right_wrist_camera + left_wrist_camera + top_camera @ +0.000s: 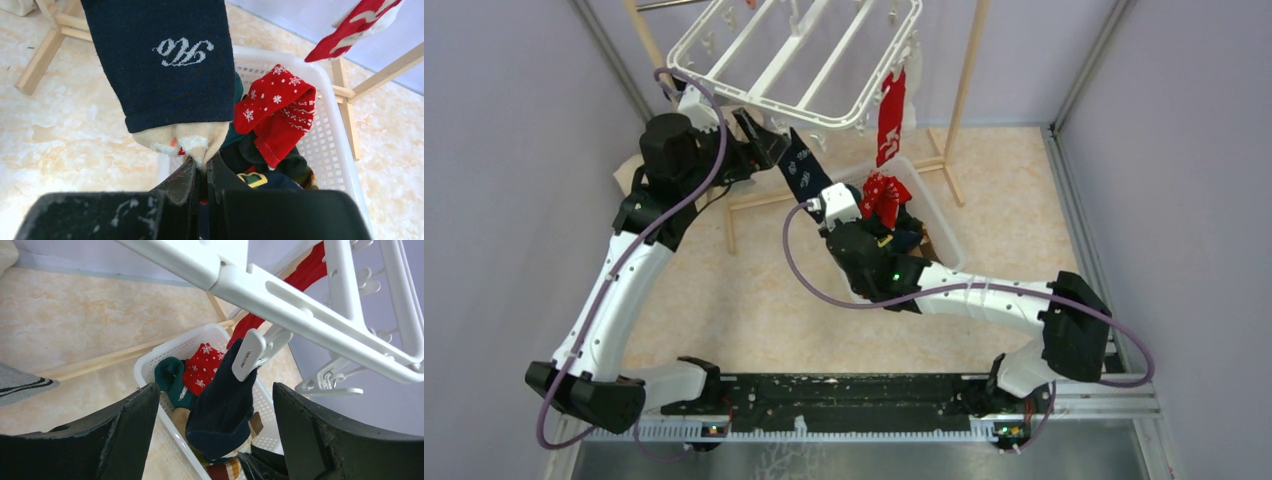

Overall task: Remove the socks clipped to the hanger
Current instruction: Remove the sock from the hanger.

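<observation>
Over the far edge of the table [754, 300], in the top view, the hanger [794, 60] hangs up high, its far side cut off by the frame. A navy sock [804, 172] slants down from its near rail and a red sock [891, 115] dangles off the near right corner. The basket [939, 225] below is partly hidden under the right arm, but I can see dark socks in it besides a snowflake sock [884, 195]. The left gripper [769, 140] sits just under the near rail by the sock's top end. The right gripper [824, 200] is at the sock's lower end, but the grip itself is too small to read here.

Left wrist view: the left gripper [215, 390] has its jaws spread wide. The navy sock [220, 410] hangs between them, touching neither finger, and it's pinched up top by a white clip [248, 354]. The hanger [300, 305] crosses overhead, and the basket [165, 352] behind is partly blocked by the sock.

Right wrist view: the right gripper [200, 175] is clamped tight on the cream toe of the navy sock [165, 65], which runs up out of frame, so the clip isn't visible. The snowflake sock [275, 110] is draped over the pile in the basket [330, 145]. Only the tip of the red sock [357, 22] pokes in at the top right.
</observation>
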Motion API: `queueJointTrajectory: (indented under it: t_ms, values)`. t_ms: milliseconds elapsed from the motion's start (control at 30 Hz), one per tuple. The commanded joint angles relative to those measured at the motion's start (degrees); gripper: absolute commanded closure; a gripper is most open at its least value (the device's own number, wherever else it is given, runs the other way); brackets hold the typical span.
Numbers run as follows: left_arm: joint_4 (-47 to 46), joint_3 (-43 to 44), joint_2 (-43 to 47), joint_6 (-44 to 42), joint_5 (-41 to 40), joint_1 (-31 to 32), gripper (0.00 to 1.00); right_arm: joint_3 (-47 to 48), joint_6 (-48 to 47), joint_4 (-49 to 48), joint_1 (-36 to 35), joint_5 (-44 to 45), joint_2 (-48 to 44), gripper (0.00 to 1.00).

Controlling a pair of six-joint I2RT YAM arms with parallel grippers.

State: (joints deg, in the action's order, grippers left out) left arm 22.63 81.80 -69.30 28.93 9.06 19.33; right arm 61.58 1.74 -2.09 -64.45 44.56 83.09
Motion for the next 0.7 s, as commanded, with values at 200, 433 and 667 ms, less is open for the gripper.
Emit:
queueJointTrajectory:
  t_ms: [200,433,667]
  values:
    - [-5.3,-0.2,0.4,0.8,-10.0,4.5,0.13,5.3,-1.0,-1.0,-1.5,7.5,2.9,1.0]
    - [-6.0,-0.6,0.2,0.1,-15.9,6.6,0.13,6.0,-0.6,-0.6,-1.7,7.4,3.8,1.0]
    - [-7.9,-2.0,0.7,-1.4,-20.6,6.9,0.16,6.0,0.3,-0.5,-1.6,6.7,4.2,1.0]
